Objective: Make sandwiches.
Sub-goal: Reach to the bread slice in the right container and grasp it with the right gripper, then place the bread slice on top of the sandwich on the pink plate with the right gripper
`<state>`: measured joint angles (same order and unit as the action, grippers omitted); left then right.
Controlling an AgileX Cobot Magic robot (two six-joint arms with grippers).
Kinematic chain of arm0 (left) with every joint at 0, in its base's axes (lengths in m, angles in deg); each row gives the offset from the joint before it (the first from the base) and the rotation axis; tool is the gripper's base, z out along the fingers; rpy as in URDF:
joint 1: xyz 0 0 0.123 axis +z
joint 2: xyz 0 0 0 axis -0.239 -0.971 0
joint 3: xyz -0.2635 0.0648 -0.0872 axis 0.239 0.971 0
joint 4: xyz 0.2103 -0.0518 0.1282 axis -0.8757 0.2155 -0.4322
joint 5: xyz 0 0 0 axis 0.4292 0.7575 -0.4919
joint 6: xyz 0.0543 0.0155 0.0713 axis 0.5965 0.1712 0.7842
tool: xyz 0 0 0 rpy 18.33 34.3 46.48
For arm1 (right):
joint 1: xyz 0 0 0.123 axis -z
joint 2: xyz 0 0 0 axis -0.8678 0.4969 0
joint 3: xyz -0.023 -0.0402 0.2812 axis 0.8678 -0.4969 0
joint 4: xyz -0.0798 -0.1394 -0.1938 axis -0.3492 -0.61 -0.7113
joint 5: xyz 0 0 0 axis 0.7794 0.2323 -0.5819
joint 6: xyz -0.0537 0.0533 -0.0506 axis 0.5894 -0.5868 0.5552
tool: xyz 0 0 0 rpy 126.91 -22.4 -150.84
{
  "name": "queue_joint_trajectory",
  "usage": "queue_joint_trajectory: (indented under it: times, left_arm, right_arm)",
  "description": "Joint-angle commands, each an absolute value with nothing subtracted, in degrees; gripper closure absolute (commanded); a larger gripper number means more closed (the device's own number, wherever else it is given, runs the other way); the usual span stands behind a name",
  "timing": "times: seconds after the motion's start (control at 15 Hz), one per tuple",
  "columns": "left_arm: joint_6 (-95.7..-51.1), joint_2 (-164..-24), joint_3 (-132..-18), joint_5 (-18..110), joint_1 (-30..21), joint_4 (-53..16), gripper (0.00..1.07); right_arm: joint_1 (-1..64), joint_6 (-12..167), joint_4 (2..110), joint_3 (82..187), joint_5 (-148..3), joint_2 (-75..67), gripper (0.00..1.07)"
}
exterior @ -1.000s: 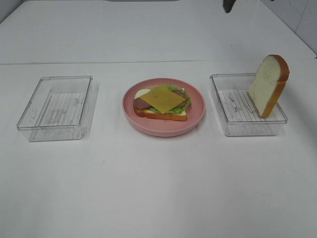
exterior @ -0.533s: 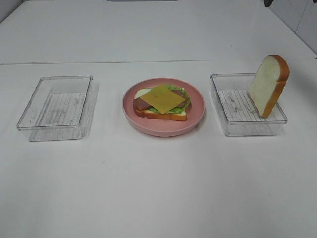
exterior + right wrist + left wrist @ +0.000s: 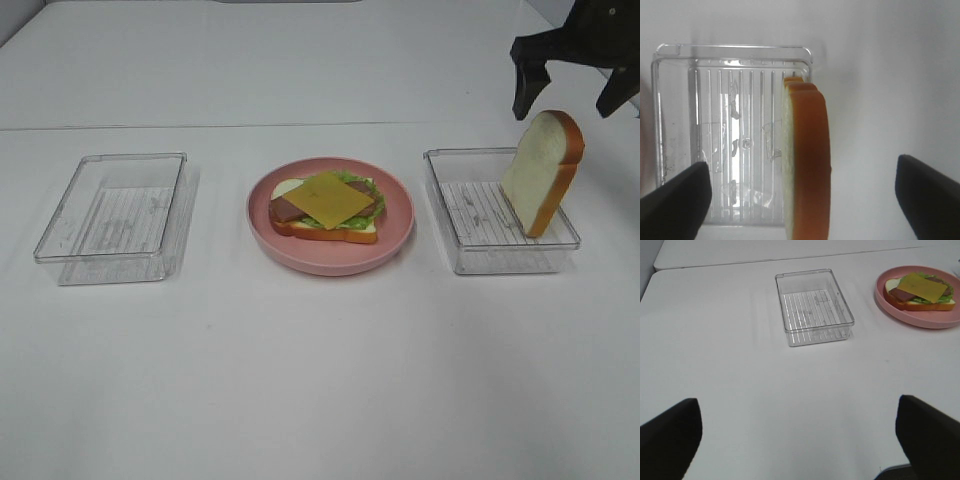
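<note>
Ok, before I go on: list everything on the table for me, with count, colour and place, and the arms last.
plate: one, pink, centre of the table.
open sandwich: one, on the plate; white bread, green lettuce, brownish meat, yellow cheese on top.
bread slice: one, white with orange-brown crust, standing on edge against the right tray's far-right wall.
right tray: one, clear plastic, right of the plate.
left tray: one, clear plastic, left of the plate, nothing in it.
right gripper: black, open, above the bread slice.
left gripper: black, open, over bare table.
</note>
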<state>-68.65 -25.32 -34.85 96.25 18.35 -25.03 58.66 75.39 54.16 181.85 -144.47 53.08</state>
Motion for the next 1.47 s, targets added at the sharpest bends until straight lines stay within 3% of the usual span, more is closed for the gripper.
queue_joint_trajectory:
  times: [0.07,0.27,0.4,0.47,0.6,0.93,1.13,1.47]
  left_arm:
    - [-68.71,-25.03,-34.79,96.13,18.35,-24.57,0.04]
    - [-68.71,-25.03,-34.79,96.13,18.35,-24.57,0.04]
    - [-68.71,-25.03,-34.79,96.13,18.35,-24.57,0.04]
    - [-68.71,-25.03,-34.79,96.13,18.35,-24.57,0.04]
    - [-68.71,-25.03,-34.79,96.13,18.35,-24.57,0.04]
    - [-68.71,-25.03,-34.79,96.13,18.35,-24.57,0.04]
    - [-68.71,-25.03,-34.79,96.13,18.35,-24.57,0.04]
    - [-68.71,-25.03,-34.79,96.13,18.35,-24.57,0.04]
  right_arm:
    - [58.89,76.31,54.79,181.62,-143.61,56.63,0.11]
    - [58.89,76.31,55.88,181.62,-144.30,58.98,0.22]
    - [58.89,74.99,55.88,181.62,-144.70,59.84,0.57]
    - [58.89,74.99,55.88,181.62,-144.70,59.84,0.68]
    - [58.89,74.41,55.88,181.73,-144.93,59.32,1.06]
    - [58.66,74.53,56.74,182.13,-146.48,53.08,1.07]
    - [58.32,75.39,63.38,182.42,-146.65,48.49,1.07]
    - [49.26,76.25,68.03,182.36,-143.61,47.86,1.07]
